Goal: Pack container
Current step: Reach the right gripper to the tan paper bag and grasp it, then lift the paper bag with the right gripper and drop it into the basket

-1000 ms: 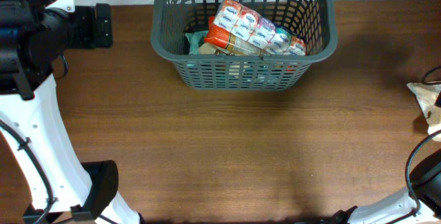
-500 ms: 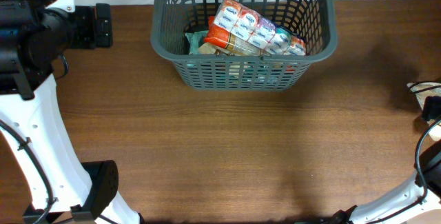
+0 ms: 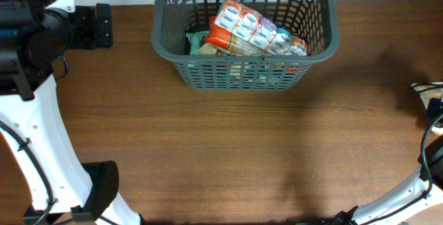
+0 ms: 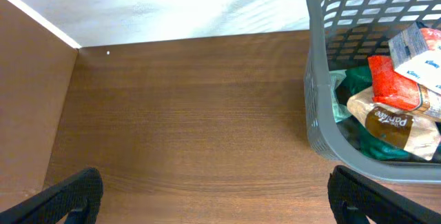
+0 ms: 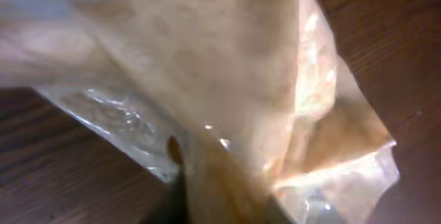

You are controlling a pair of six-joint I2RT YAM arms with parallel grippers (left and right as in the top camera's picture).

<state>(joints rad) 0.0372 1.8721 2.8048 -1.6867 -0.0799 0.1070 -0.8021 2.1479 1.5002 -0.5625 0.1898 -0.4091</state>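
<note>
The container (image 3: 242,57) is a dark grey slotted basket at the table's far middle, holding several packets, with a white and orange pack (image 3: 252,28) on top. In the left wrist view the container's (image 4: 320,114) wall stands at the right, with a red packet (image 4: 396,86) and a tan packet (image 4: 389,120) inside. My left gripper (image 4: 220,203) hangs open over bare wood, left of the basket. At the table's far right edge, my right gripper (image 5: 224,200) is shut on a fold of a clear crinkly packet (image 5: 227,79) with tan contents.
The wooden table meets a white wall (image 4: 172,7) at the back, and a wooden side panel (image 4: 27,100) rises at the left. The left arm's white link (image 3: 41,149) crosses the near left. A cable (image 3: 422,156) loops at the right edge.
My right gripper has closed on the clear packet at the right edge. In the overhead view the packet has shifted right and now mostly lies under the gripper. The left arm has not moved.
</note>
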